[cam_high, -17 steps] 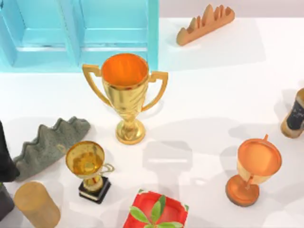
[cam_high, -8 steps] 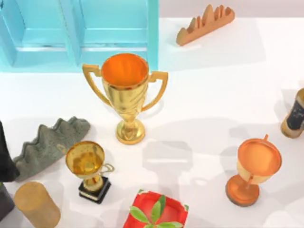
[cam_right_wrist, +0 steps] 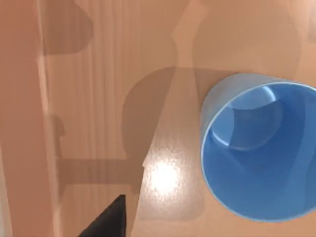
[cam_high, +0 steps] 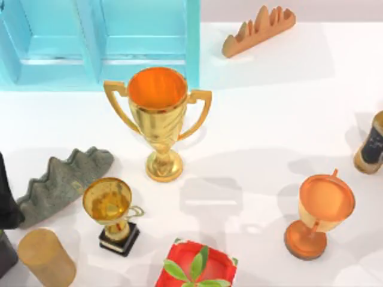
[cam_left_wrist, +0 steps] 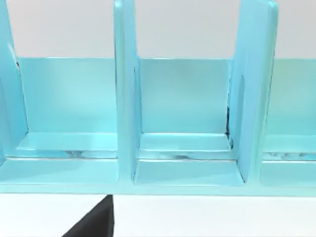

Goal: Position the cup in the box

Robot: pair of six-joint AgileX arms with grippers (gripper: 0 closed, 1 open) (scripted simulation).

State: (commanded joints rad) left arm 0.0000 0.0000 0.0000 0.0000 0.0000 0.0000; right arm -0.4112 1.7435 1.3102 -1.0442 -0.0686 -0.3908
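— Jaws spread or pressed together?
— Cannot tell, on either side. Just a dark sliver of the left gripper, facing the blue divided rack; another dark sliver of the right gripper, looking down over the cup.
— And the cup?
— Upright, mouth open to the right wrist camera, standing on a tan wood-grained surface. Free of any grip, apart from the dark sliver. Cannot place it against the gold two-handled trophy.
— Around that trophy, on the bench?
— Behind it and to the left, the blue rack. Behind it and to the right, well apart, an orange ridged piece. Left of it, a grey ridged piece. Near its foot, to the front left, a small gold trophy on a black base. Beyond that, a tan cylinder. In front, a red box with green leaves. To the front right, well apart, the orange goblet. Far right, a tan can with a dark label.
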